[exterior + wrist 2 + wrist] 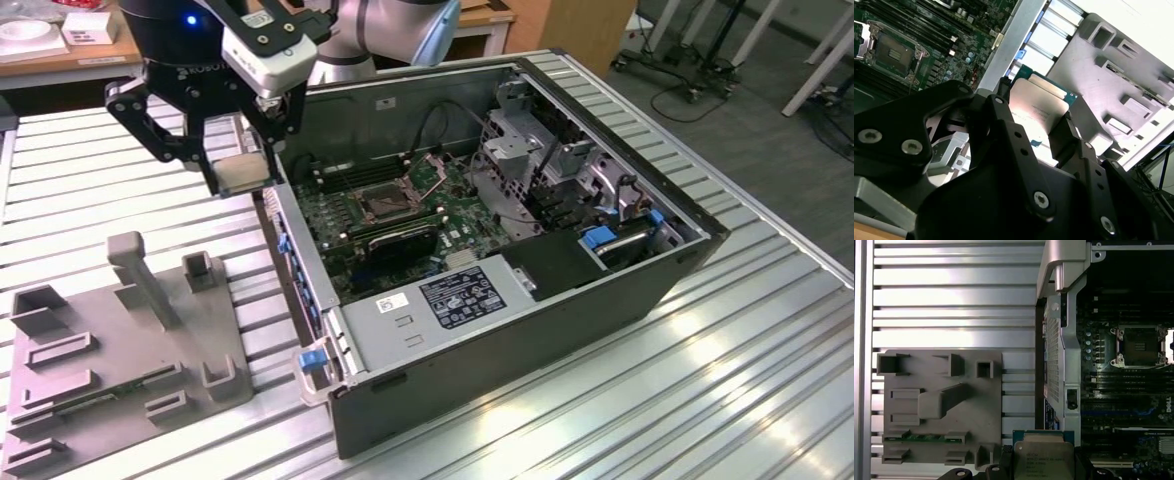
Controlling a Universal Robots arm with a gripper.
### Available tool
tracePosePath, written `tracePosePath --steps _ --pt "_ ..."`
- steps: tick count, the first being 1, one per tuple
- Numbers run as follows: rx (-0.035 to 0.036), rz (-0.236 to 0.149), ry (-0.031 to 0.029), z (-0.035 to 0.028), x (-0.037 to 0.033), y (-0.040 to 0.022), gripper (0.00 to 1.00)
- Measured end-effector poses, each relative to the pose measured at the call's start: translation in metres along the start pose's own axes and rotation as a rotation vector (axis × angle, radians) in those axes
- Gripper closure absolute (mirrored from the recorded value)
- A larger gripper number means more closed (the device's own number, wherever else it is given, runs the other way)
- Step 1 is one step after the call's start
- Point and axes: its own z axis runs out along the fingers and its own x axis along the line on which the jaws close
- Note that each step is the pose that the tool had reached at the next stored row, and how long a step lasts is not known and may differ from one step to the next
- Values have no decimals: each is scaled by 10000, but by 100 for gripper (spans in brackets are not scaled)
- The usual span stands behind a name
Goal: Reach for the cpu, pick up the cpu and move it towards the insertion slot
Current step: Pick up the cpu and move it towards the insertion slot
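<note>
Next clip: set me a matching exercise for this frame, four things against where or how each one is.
Things
1. cpu
2. insertion slot
3. grey fixture plate
4. gripper

States
A. lying on the slatted table beside the computer case
B. open and bare on the green board
C. shut on the chip, above the case's edge
D. held between the fingers, off the table

Pairs: 1-D, 2-B, 3-A, 4-C
</note>
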Motion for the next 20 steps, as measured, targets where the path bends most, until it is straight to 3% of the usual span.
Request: tracePosePath --steps 13,20 --pt "-1 0 -1 7 -114 0 45" --pt "0 0 0 8 -137 0 45"
